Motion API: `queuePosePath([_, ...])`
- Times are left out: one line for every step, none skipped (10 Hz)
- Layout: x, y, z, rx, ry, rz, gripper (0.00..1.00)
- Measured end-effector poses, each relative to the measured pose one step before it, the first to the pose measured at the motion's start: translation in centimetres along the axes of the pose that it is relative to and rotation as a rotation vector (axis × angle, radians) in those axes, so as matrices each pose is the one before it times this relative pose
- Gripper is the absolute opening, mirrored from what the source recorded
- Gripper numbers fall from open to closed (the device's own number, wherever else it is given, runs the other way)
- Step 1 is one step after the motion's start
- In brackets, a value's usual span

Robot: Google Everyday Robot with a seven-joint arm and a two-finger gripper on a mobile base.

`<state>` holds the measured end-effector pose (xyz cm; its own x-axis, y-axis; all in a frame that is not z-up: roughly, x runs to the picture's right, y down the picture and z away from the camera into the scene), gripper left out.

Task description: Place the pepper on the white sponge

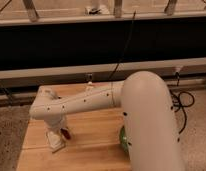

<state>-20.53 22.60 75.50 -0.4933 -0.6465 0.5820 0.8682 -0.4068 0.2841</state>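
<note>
My gripper (55, 136) points down over the left part of the wooden table (91, 150), at the end of the white arm (81, 102). A small dark red thing (66, 133), which looks like the pepper, is at the gripper's tip, seemingly held in its fingers. A white block (57, 146) lies on the table just under the gripper. It may be the white sponge, but I cannot tell it apart from the gripper's own parts.
A green object (123, 140) lies on the table's right side, mostly hidden behind my arm's big elbow (148, 120). Black cables (181, 102) hang at the right. A dark wall and a rail (96, 67) run behind the table.
</note>
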Motion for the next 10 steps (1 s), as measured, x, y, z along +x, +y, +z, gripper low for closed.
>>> queuePosePath([-0.027,-0.231,0.022,0.00158,-0.00178,-0.00793,0.05])
queuePosePath([-0.018,-0.083,-0.004,0.00211,-0.00120,-0.00383,0.08])
queuePosePath([-0.013,-0.182,0.049,0.00075,-0.00182,-0.00649,0.11])
queuePosePath([-0.002,-0.233,0.035,0.00103,-0.00154,-0.00715,0.20])
queuePosePath([0.009,-0.125,0.022,0.00076,-0.00114,-0.00473,0.30])
queuePosePath([0.001,-0.171,-0.010,0.00088,-0.00090,-0.00569,0.40])
queuePosePath([0.005,-0.095,-0.033,0.00024,-0.00099,-0.00395,0.50])
queuePosePath([0.009,-0.119,-0.047,0.00082,-0.00079,-0.00402,0.60])
queuePosePath([-0.020,-0.093,0.011,0.00131,-0.00129,-0.00335,0.70])
queuePosePath([0.007,-0.090,-0.010,0.00065,-0.00111,-0.00376,0.78])
